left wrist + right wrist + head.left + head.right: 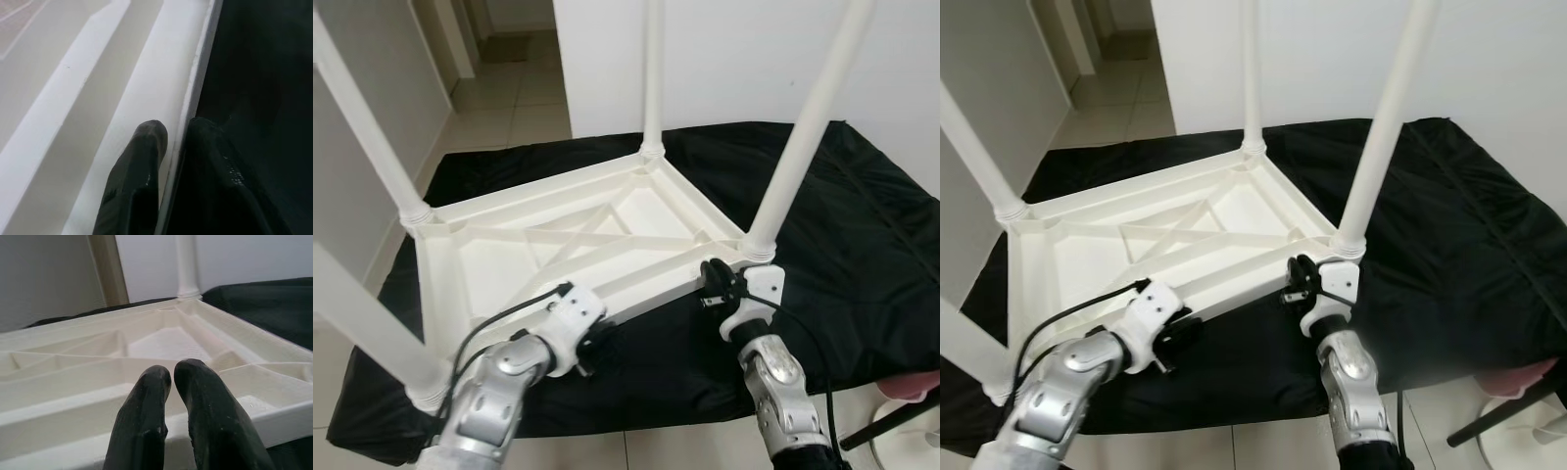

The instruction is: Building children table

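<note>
A white plastic children's table [499, 259] lies upside down on a black cloth [862, 225], its ribbed underside facing up. Legs stand up from the corners: the far leg [652, 78], the right leg [803, 137], the left leg [362, 127] and the near-left leg [372, 333]. My left gripper [592, 343] is at the near rim. In the left wrist view its fingers [142, 161] straddle the rim's edge [195, 73], not yet shut on it. My right gripper [713, 279] sits beside the near-right corner, and its fingers [151, 396] are shut together over the rim [58, 421].
The cloth covers a low surface whose front edge is just below my arms. A white wall [734, 59] stands close behind, and a tiled hallway [509, 88] opens at the far left. A pink object [911, 387] and a black rod [891, 431] lie on the floor at lower right.
</note>
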### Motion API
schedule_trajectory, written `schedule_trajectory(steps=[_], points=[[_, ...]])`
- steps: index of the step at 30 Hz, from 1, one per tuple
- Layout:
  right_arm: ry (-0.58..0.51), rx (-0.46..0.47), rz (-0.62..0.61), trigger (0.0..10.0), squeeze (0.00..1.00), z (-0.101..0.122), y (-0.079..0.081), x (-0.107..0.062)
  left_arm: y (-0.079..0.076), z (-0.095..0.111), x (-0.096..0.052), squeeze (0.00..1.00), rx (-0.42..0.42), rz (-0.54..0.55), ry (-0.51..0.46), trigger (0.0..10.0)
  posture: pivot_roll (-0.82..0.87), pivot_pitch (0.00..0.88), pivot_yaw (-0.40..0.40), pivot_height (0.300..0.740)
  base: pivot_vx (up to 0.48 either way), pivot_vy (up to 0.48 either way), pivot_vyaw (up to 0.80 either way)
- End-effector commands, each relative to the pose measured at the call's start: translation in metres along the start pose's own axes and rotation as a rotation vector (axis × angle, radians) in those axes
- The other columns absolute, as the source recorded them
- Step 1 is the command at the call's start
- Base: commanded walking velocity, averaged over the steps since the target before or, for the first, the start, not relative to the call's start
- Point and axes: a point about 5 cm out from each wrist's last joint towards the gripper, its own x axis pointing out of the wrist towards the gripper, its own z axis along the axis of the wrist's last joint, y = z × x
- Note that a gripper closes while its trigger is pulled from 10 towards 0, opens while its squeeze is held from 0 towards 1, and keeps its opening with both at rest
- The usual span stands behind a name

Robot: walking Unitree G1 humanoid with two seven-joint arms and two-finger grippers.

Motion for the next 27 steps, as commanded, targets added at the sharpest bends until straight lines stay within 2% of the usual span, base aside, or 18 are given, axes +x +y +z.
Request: schedule_trajectory(steps=[1,2,4,5,6,11,12,14,17,18,19,20,22,24,27], points=[[0.028,0.007,0.004,10.0,0.00,-0.005,0.002,-0.001,0.004,0.011,0.003,0.00,0.035,0.074,-0.038,0.0,-0.03,0.000,0.050,0.740,0.000,0.000,0.00],[0.027,0.006,0.006,10.0,0.00,-0.005,0.003,-0.001,-0.001,0.016,0.005,0.00,0.038,0.061,-0.066,10.0,-0.04,0.000,0.056,0.740,0.000,0.000,0.00],[0.026,0.004,0.008,10.0,0.00,-0.006,0.004,-0.001,-0.011,0.023,0.003,0.00,0.037,0.015,-0.122,10.0,-0.03,0.000,0.055,0.740,0.000,0.000,0.00],[0.026,0.004,0.008,10.0,0.00,-0.006,0.004,-0.001,-0.011,0.023,0.003,0.00,0.037,0.015,-0.122,10.0,-0.03,0.000,0.055,0.740,0.000,0.000,0.00],[0.026,0.005,0.009,10.0,0.00,-0.006,0.005,-0.001,-0.015,0.025,-0.002,0.00,0.038,-0.021,-0.162,10.0,-0.03,0.000,0.057,0.740,0.000,0.000,0.00],[0.027,0.006,0.013,10.0,0.00,-0.006,0.007,-0.001,-0.016,0.026,-0.013,0.00,0.015,-0.069,-0.210,10.0,-0.03,0.000,0.057,0.740,0.000,0.000,0.00],[0.028,0.007,0.018,10.0,0.00,-0.007,0.008,0.000,-0.013,0.027,-0.025,1.00,-0.022,-0.103,-0.243,10.0,-0.03,0.000,0.057,0.740,0.000,0.000,0.00],[0.027,0.008,0.023,10.0,0.00,-0.007,0.009,0.002,-0.009,0.026,-0.033,1.00,-0.050,-0.112,-0.253,10.0,-0.03,0.000,0.057,0.740,0.000,0.000,0.00],[0.027,0.008,0.025,10.0,0.00,-0.007,0.010,0.002,-0.009,0.025,-0.040,1.00,-0.031,-0.125,-0.258,10.0,-0.02,0.000,0.051,0.740,0.000,0.000,0.00],[0.028,0.005,0.029,10.0,0.00,-0.007,0.010,0.003,-0.009,0.025,-0.045,0.65,-0.015,-0.119,-0.262,10.0,-0.01,0.000,0.049,0.740,0.000,0.000,0.00],[0.028,0.005,0.029,10.0,0.00,-0.007,0.010,0.003,-0.009,0.025,-0.045,0.65,-0.015,-0.119,-0.262,10.0,-0.01,0.000,0.049,0.740,0.000,0.000,0.00],[0.031,0.003,0.032,10.0,0.00,-0.008,0.011,0.004,-0.007,0.026,-0.050,0.00,-0.007,-0.108,-0.274,10.0,-0.01,0.000,0.048,0.740,0.000,0.000,0.00],[0.036,0.003,0.037,10.0,0.00,-0.009,0.011,0.005,-0.007,0.026,-0.053,0.00,-0.025,-0.108,-0.268,10.0,0.00,0.000,0.042,0.740,0.000,0.000,0.00],[0.060,0.011,0.067,10.0,0.00,-0.013,0.015,0.007,-0.012,0.026,-0.061,0.00,-0.076,-0.161,-0.260,10.0,0.01,0.000,0.038,0.740,0.000,0.000,0.00],[0.077,0.024,0.107,10.0,0.00,-0.015,0.021,0.008,-0.012,0.026,-0.066,0.00,-0.084,-0.174,-0.264,10.0,0.01,0.000,0.034,0.740,0.000,0.000,0.00]])
